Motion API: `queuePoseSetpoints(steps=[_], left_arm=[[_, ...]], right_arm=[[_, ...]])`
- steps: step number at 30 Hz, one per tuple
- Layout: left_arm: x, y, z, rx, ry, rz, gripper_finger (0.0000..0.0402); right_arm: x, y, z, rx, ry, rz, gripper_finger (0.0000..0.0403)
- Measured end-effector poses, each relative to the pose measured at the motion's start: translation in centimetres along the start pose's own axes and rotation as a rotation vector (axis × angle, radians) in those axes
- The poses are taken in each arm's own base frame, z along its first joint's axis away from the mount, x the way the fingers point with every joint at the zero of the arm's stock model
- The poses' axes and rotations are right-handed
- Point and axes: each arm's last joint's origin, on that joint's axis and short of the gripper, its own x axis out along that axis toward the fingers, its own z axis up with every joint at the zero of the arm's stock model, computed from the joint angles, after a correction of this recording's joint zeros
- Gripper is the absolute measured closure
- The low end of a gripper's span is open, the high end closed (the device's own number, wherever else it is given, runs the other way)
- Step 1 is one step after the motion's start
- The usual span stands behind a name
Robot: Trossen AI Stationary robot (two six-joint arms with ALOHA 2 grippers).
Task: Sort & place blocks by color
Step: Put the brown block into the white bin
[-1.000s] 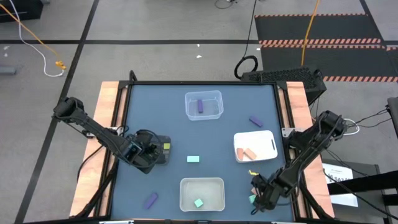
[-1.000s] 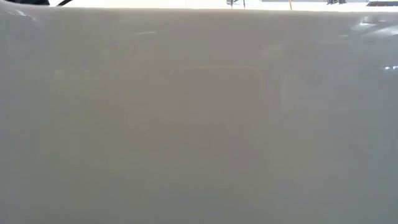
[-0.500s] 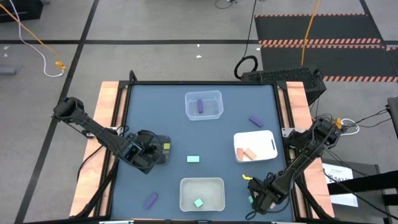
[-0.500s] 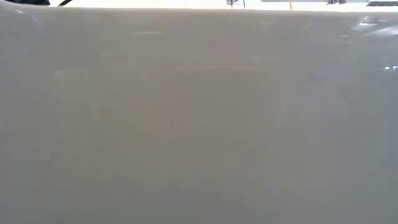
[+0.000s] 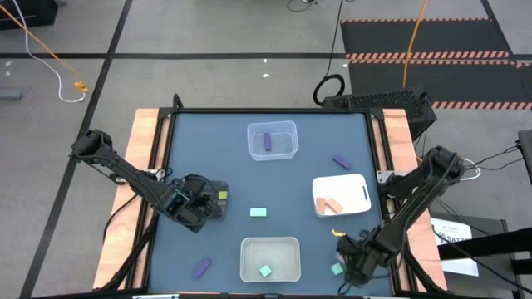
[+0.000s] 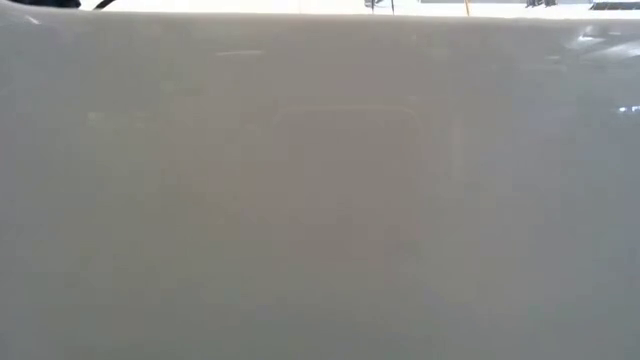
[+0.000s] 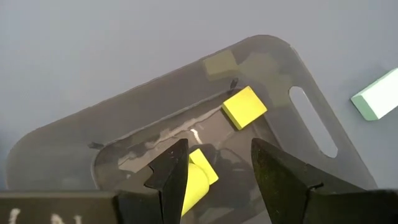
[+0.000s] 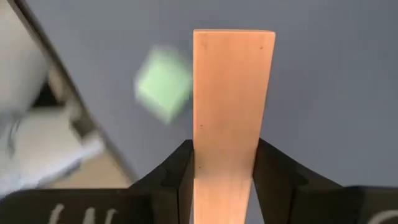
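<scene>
My right gripper (image 8: 225, 155), near the table's near right corner (image 5: 342, 242), is shut on an orange bar (image 8: 233, 93). A teal block (image 5: 337, 268) lies on the table beside it. My left gripper (image 7: 219, 165) stands open over a dark tray (image 7: 124, 124) on the table's left side (image 5: 218, 202). Two yellow-green blocks lie in that tray: one (image 7: 244, 107) ahead of the fingers, the other (image 7: 199, 179) close beside one finger. The low view shows only a pale surface. My right gripper pinches the orange bar between its two fingers, by the bar's two long sides near one end (image 8: 225, 174). The fingers slant steeply down from above and lie along the bar, which sticks out past the fingertips. Whether its far end touches the table, I cannot tell.
A clear tray (image 5: 287, 129) at the far middle holds a purple block (image 5: 267, 141). A white tray (image 5: 359, 193) on the right holds orange blocks (image 5: 332, 204). A clear tray (image 5: 249, 249) at the near edge holds a teal block (image 5: 265, 271). Loose blocks: teal (image 5: 258, 212), purple (image 5: 342, 161), purple (image 5: 200, 267).
My right arm's wrist has risen and rolled a little above the near right corner, and the orange bar at its fingers has shifted slightly with it. The left arm has kept still.
</scene>
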Motion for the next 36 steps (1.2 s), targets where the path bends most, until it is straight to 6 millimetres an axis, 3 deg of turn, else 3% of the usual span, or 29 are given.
queuePoseSetpoints(steps=[5,11,19,28,36], left_arm=[[0.0,0.0,0.0,-0.008,-0.009,-0.002,0.0224],[0.0,-0.3,0.2,-0.044,-0.028,-0.022,0.0224],[-0.1,-1.6,0.7,-0.053,-0.172,-0.143,0.0224],[-0.7,-3.4,1.4,-0.024,-0.359,-0.269,0.0224],[-2.5,-6.3,2.8,0.043,-0.55,-0.47,0.0224]], right_arm=[[-3.8,-0.4,0.9,-0.15,-0.463,0.054,0.0292],[-7.6,0.1,3.0,-0.427,-0.952,-0.001,0.0292],[-12.3,2.3,7.2,-0.767,-1.38,-0.116,0.0292],[-15.7,0.9,11.9,-0.815,-1.592,-0.193,0.0292],[-16.4,-3.2,16.7,-0.592,-1.536,-0.312,0.0292]])
